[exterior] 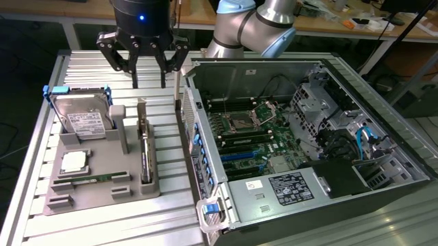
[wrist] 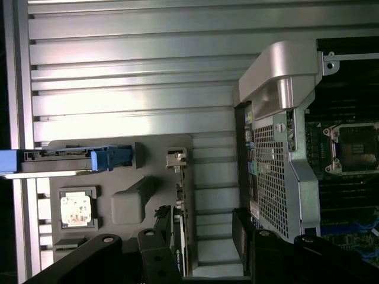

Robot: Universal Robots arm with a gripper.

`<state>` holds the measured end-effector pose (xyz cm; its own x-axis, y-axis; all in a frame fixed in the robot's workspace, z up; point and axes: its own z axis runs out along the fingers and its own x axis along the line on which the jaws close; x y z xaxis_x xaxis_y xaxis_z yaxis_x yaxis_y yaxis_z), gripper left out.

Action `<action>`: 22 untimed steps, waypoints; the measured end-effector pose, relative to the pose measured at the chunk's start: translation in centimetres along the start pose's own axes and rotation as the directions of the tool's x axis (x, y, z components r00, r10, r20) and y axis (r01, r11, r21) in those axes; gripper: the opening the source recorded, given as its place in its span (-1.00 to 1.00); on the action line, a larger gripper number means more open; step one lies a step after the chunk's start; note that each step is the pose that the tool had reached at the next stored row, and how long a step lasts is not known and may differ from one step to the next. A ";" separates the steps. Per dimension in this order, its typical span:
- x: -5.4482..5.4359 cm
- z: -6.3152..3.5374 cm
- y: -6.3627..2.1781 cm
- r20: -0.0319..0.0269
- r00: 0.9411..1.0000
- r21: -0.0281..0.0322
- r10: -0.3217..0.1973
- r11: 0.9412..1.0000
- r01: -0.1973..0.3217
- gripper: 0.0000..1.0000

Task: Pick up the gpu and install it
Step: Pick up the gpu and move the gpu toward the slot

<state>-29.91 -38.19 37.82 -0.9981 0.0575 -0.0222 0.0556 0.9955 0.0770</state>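
- Slats of pale metal across the desk (exterior: 102,228), with a grey holder (exterior: 102,202) on the exterior view's left and an open computer case (exterior: 246,77) on its right.
- At the jaws: released, spread wide, grasping nothing, touching nothing.
- Hanging in the air over the far end of the desk, beyond the holder's far end and near the case's far corner, under a dark wrist with a blue light on the grey-and-blue arm (exterior: 253,25).
- Standing on its long edge in a slot of the holder, the gpu (exterior: 145,154): dark board, silvery bracket at the end toward the jaws. On the holder's side nearest the case, just beside the case's perforated wall, not yet lifted.
- From the wrist view, the gpu (wrist: 180,207) seen edge-on between the dark fingers (wrist: 155,257), apart from them.
- In the same holder, on the gpu's other side: a silver hard drive (exterior: 82,120) propped in a blue frame, a square processor (exterior: 74,162) lying flat, a narrow green RAM stick (exterior: 92,178) in its slot.
- Inside the case: a green motherboard (exterior: 257,141) with a processor socket (exterior: 245,121), blue-ended slots, and black and blue cables toward the exterior view's right.
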 end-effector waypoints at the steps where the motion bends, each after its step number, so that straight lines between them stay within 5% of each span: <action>1: 0.0 0.04 0.00 0.000 1.000 0.000 0.000 1.000 0.000 0.08; 22: 0.0 0.75 -0.06 0.000 1.000 0.000 0.000 1.000 0.000 0.08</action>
<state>-29.91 -38.19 37.07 -0.9981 0.0575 -0.0222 0.0556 0.9955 0.0770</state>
